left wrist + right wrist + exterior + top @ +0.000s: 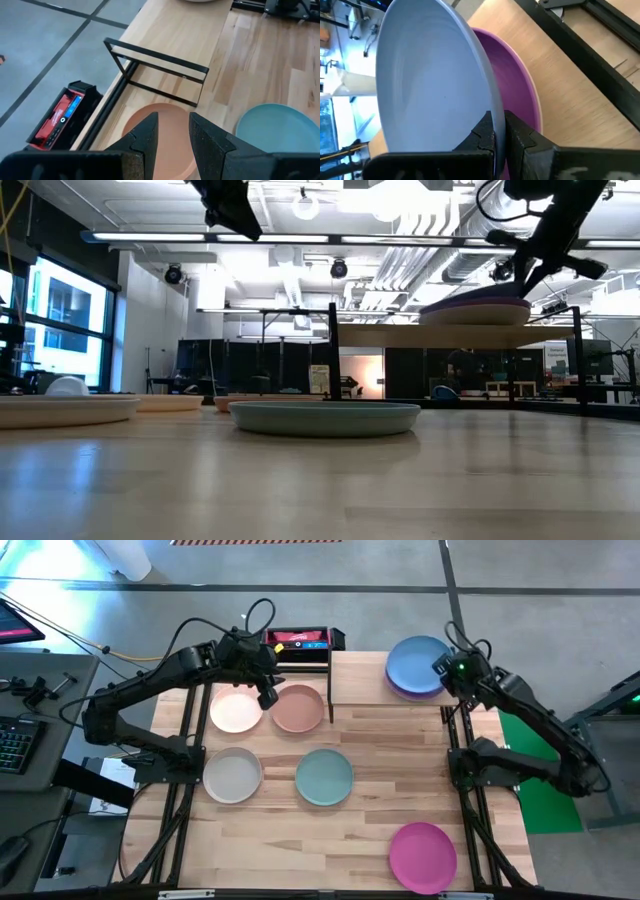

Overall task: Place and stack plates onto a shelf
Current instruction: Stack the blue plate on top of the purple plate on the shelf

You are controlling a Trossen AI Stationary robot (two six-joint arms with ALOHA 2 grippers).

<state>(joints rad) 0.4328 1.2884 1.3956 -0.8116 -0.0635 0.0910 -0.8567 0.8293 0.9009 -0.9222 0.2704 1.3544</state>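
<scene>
1. The blue plate (420,662) is pinched by its rim in the closed right hand (443,667), directly over the purple plate (408,690) that already lies on the shelf (360,680).
2. The step in hand is judged to be setting blue onto purple. The blue plate should be levelled and centred before release, since in the right wrist view its rim (485,95) stands slightly apart from the purple one (520,85).
3. The fingers should be opened only once the rims are nested, and the hand drawn outward, so the stack is not dragged.
4. The left hand (266,695) is held open above the terracotta plate (299,708), gripping nothing.
5. On the bench (400,790) lie the pink (236,711), cream (232,775), teal (324,777) and magenta (422,856) plates.
6. Only one cream plate can be made out; whether blue already touches purple cannot be told, and the shelf's legs are mostly hidden from above.
</scene>
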